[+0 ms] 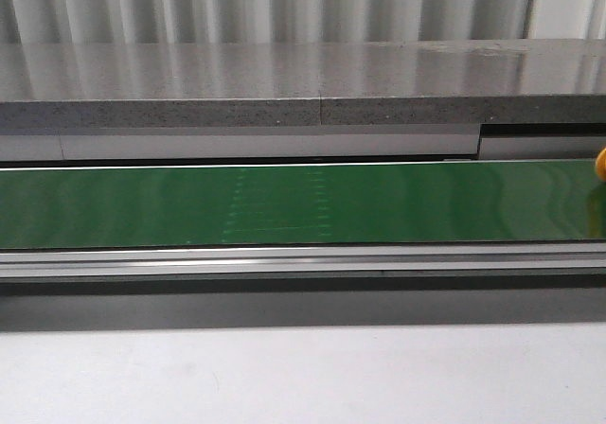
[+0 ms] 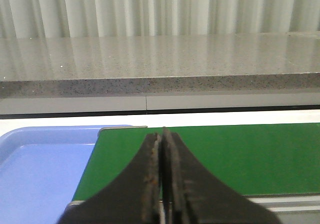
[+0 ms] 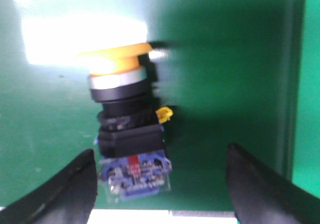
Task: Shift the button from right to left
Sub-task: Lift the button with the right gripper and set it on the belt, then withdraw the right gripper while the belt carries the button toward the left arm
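No brand, label or readable writing shows on any thing in these views. The button lies on its side on the green belt, and in the front view only a small piece of its yellow cap shows at the far right edge of the belt, near the belt's back edge. In the right wrist view its long axis runs from the yellow cap, through a silver ring and a black collar, to the blue-and-grey contact block; the cap points away from the right gripper and the block is toward it. The picture is a little blurred, so the small parts of the block are not clear. The right gripper has its fingers wide apart; the block lies between them, just beside one finger and well apart from the other, and I cannot tell if that finger touches it. The left gripper has its two fingers pressed together with nothing between them, and it is held level in front of the left end of the belt, beside a light blue tray. Behind the belt runs a grey speckled shelf.
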Motion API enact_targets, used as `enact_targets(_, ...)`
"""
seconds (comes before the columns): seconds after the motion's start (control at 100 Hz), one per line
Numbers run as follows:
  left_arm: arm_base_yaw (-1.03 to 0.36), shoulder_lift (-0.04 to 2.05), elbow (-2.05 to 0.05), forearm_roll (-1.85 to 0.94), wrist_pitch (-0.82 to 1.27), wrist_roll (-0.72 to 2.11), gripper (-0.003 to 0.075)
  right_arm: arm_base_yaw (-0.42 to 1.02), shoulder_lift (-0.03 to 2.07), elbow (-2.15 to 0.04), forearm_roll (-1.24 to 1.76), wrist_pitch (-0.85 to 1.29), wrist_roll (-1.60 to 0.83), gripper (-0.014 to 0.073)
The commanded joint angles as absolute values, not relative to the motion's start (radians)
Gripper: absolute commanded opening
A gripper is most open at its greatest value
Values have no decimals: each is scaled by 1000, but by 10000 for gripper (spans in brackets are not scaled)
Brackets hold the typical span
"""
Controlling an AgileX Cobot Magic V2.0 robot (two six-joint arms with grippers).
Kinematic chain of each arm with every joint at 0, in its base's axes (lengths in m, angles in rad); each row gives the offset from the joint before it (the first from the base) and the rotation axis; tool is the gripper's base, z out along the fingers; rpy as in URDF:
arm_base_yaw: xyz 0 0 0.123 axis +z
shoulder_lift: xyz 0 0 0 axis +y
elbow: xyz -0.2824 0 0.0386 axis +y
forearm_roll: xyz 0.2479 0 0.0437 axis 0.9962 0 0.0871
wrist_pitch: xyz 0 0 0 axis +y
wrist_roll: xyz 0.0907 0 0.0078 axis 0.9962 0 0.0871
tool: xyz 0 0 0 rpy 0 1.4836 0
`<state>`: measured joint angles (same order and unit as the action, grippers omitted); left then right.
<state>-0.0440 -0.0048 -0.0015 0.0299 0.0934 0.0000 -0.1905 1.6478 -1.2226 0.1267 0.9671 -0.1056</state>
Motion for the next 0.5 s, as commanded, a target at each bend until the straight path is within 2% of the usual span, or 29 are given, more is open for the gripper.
enact_targets(0.0, -39, -22, 22, 22, 13, 0, -20, -169, 1540, -1239, 153, 947, -135, 542)
enact_targets(0.12, -39, -22, 22, 22, 13, 0, -20, -132, 1463, -1238, 153, 949, -135, 530)
enact_targets(0.19, -39, -22, 22, 22, 13, 0, -20, -113, 1421, -1238, 153, 950, -135, 470)
enact_targets(0.28, -39, -22, 22, 22, 13, 0, -20, -94, 1376, -1238, 153, 953, -134, 339)
enact_targets(0.49, -39, -22, 22, 22, 13, 0, -20, -58, 1283, -1200, 156, 932, -133, -46)
